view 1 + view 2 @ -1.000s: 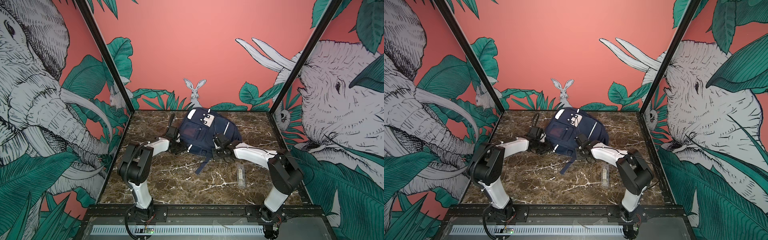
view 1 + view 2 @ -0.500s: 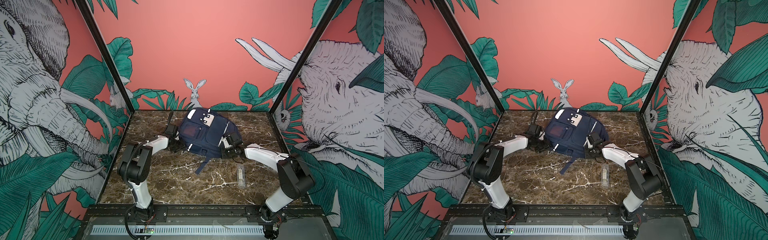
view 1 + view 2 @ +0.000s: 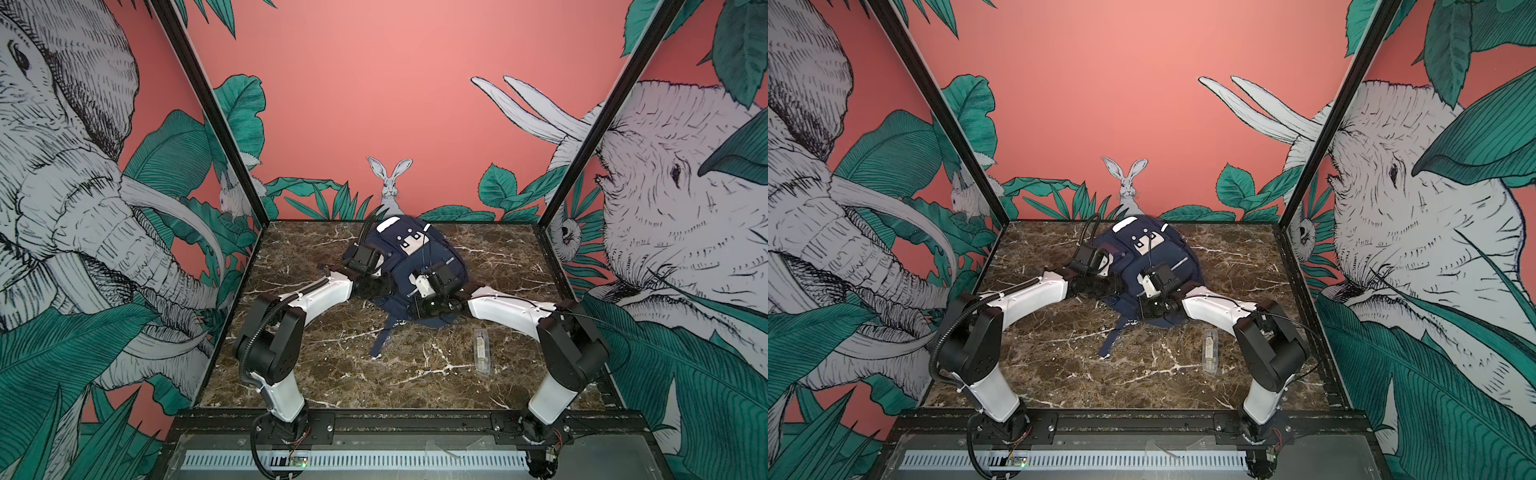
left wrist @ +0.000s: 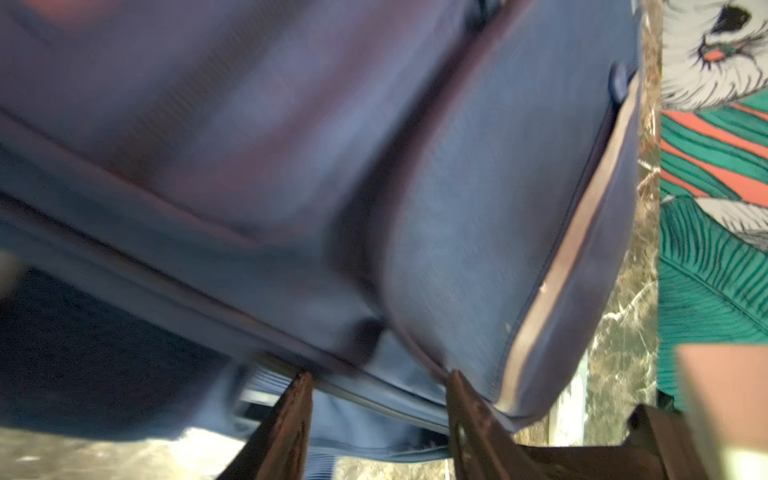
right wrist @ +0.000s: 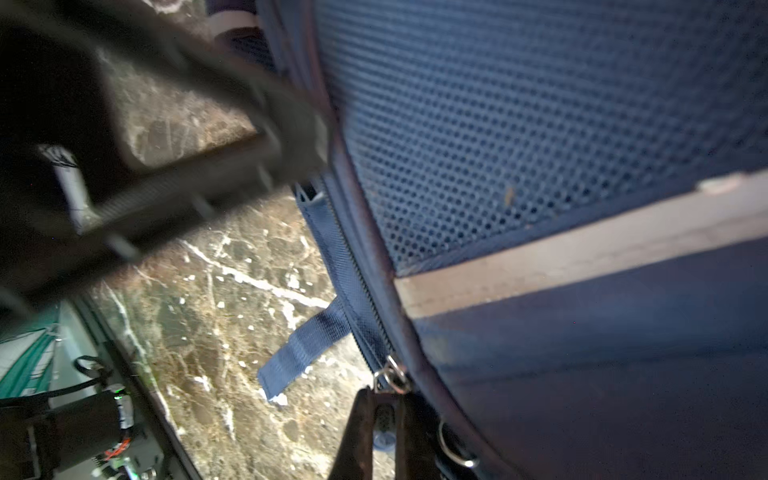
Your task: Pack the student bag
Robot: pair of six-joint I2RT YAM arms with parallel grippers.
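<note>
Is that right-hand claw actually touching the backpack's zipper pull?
Touching. The right wrist view shows the right gripper pinched shut on the zipper pull at the student bag's edge.

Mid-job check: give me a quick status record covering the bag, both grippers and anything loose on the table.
bag: student bag lying at the back middle of the table
left arm: left gripper at the bag's left side, jaws apart, bag edge between them
right arm: right gripper shut on the zipper pull
loose item: clear case on the table, in front of the bag to the right, untouched
</note>
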